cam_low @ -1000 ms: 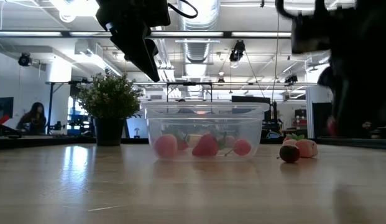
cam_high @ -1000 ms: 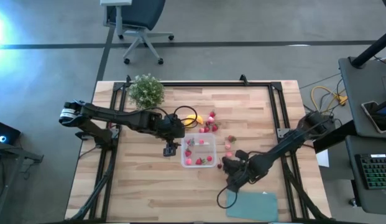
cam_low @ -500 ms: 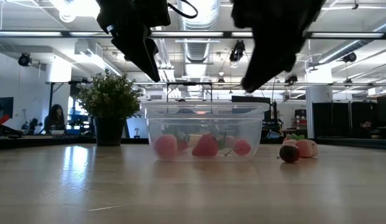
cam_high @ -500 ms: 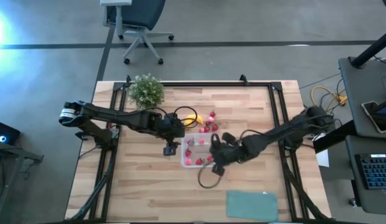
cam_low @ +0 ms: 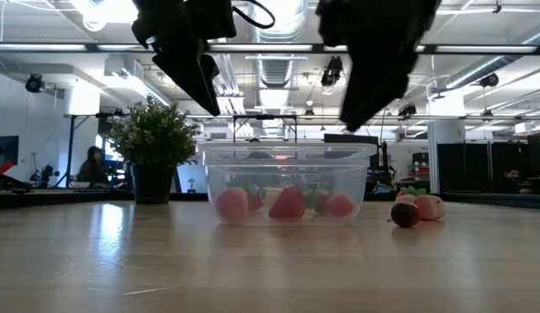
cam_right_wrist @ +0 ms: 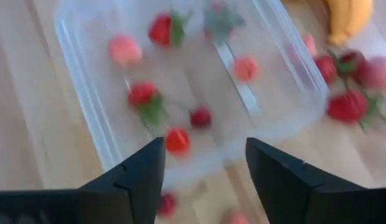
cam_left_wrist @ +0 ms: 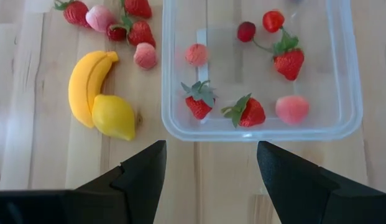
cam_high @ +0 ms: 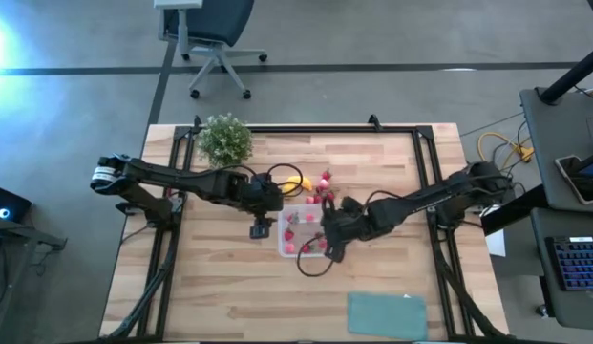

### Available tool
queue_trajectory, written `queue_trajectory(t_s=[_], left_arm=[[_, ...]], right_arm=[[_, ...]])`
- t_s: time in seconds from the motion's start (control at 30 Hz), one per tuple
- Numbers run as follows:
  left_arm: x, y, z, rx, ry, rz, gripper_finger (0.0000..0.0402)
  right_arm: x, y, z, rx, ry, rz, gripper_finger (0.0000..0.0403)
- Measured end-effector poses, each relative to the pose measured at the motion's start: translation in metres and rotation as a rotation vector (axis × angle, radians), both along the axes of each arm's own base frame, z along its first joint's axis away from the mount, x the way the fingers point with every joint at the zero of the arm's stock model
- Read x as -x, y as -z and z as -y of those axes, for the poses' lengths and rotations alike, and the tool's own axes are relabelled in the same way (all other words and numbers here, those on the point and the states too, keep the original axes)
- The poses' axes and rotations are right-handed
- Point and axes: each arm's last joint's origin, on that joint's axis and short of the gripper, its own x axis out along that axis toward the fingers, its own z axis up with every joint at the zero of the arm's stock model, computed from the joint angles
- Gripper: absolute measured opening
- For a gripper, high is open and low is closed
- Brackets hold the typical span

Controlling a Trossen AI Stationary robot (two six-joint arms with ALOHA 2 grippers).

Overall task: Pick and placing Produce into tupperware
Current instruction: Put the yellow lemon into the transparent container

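Note:
The clear tupperware (cam_high: 304, 232) stands mid-table with several red and pink berries (cam_left_wrist: 242, 112) on its floor. A yellow banana (cam_left_wrist: 87, 84) and a lemon (cam_left_wrist: 113, 116) lie on the table by its far left corner, with more berries (cam_left_wrist: 127, 28) beside them. My left gripper (cam_high: 261, 227) hangs open above the table just left of the tupperware. My right gripper (cam_right_wrist: 202, 162) is open over the tupperware's near right part (cam_high: 320, 244). Nothing is between the fingers of either gripper.
A bushy potted plant (cam_high: 224, 140) stands at the far left of the table. A flat teal rectangle (cam_high: 387, 313) lies at the near right edge. A few berries (cam_low: 417, 209) lie right of the tupperware. A dark cable loop (cam_high: 313, 265) hangs below my right arm.
My right gripper has risen and swung from the near right part of the table toward the left and far side, and is still moving over the tupperware's near right part. The tupperware has stayed in place.

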Motion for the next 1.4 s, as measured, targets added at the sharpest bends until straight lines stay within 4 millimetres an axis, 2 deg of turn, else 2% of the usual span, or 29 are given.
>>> queue_trajectory(t_s=[0.13, 0.37, 0.43, 0.53, 0.63, 0.77, 0.97, 1.07, 1.27, 1.4], left_arm=[[0.000, 0.000, 0.000, -0.005, 0.007, 0.001, 0.0238], [-0.007, -0.005, -0.007, -0.086, 0.090, 0.069, 0.0238], [-0.009, -0.009, -0.019, -0.095, 0.058, 0.099, 0.0238], [-0.011, -0.015, -0.050, -0.067, -0.081, 0.144, 0.0238], [-0.009, -0.014, -0.084, 0.063, -0.239, 0.160, 0.0238], [-0.013, -0.002, -0.111, 0.165, -0.313, 0.143, 0.0238], [-0.036, 0.039, -0.121, 0.237, -0.360, 0.014, 0.0238], [-0.049, 0.053, -0.124, 0.262, -0.392, -0.037, 0.0238], [-0.066, 0.059, -0.130, 0.264, -0.464, -0.046, 0.0238], [-0.066, 0.062, -0.130, 0.316, -0.553, -0.098, 0.0238]], right_arm=[[0.021, 0.004, -0.011, 0.053, 0.006, -0.103, 0.0226], [0.049, 0.001, -0.009, 0.029, 0.283, -0.043, 0.0225], [0.056, 0.000, -0.007, 0.014, 0.334, -0.022, 0.0224], [0.064, -0.003, -0.002, 0.015, 0.377, 0.018, 0.0224], [0.070, -0.006, 0.001, 0.031, 0.407, 0.054, 0.0224], [0.075, -0.010, 0.005, 0.057, 0.429, 0.099, 0.0224], [0.077, -0.010, 0.007, 0.093, 0.426, 0.113, 0.0224], [0.078, -0.009, 0.007, 0.096, 0.426, 0.110, 0.0224], [0.079, -0.006, 0.007, 0.098, 0.430, 0.105, 0.0224], [0.079, -0.006, 0.007, 0.098, 0.430, 0.104, 0.0224]])
